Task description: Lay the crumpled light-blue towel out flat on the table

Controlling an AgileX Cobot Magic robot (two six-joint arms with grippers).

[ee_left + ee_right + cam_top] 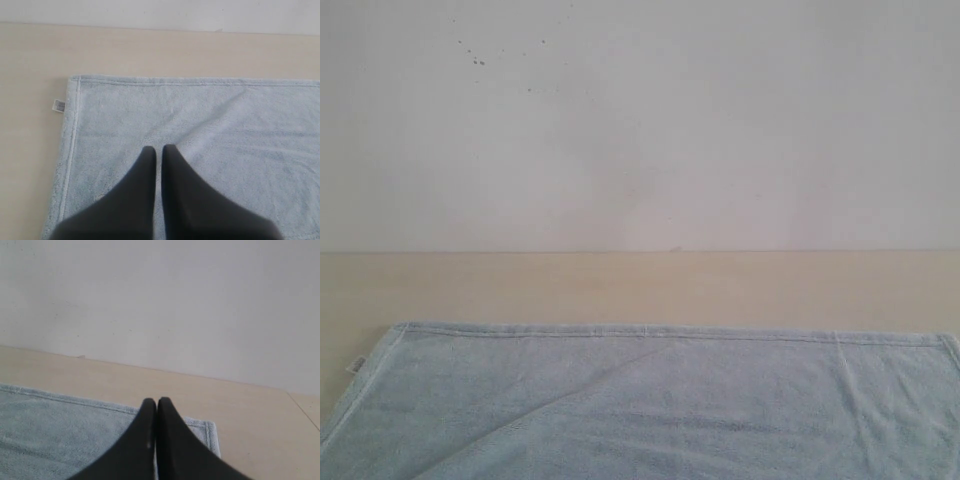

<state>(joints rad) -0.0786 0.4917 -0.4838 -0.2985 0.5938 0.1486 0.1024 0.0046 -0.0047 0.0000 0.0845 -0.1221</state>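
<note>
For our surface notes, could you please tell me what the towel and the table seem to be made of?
The towel looks like soft terry or fleece cloth: pale blue, fuzzy nap, stitched hem. The table looks like smooth laminate or coated board, beige and matte, no grain showing; which, I cannot tell.

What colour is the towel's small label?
The label is white with dark stripes; best in left wrist view.
</note>
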